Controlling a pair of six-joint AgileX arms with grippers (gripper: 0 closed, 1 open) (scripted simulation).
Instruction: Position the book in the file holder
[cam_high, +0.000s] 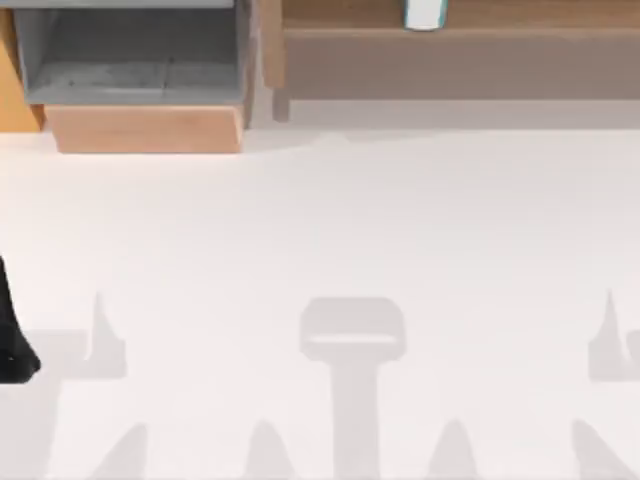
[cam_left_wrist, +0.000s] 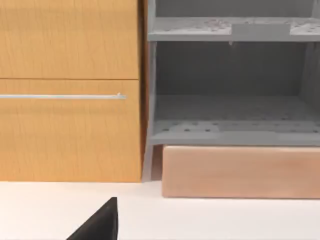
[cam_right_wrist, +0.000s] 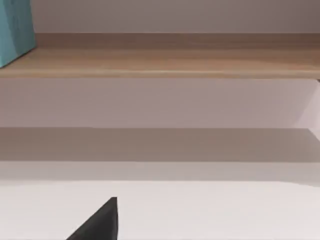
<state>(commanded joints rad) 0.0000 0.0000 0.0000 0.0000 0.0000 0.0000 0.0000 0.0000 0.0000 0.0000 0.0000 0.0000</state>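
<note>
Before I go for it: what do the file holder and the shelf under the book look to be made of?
File holder: matte grey speckled walls and floor, perhaps painted board or plastic; its front lip looks like pale smooth wood.
Shelf: brown wood look, faint lengthwise grain, satin finish.
Book: teal cover, likely card.
All rendered, so these are guesses.

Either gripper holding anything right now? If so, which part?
Nothing is held. The teal-blue book stands on the long brown wooden shelf, untouched; the grey file holder with the tan front lip has nothing in it.
</note>
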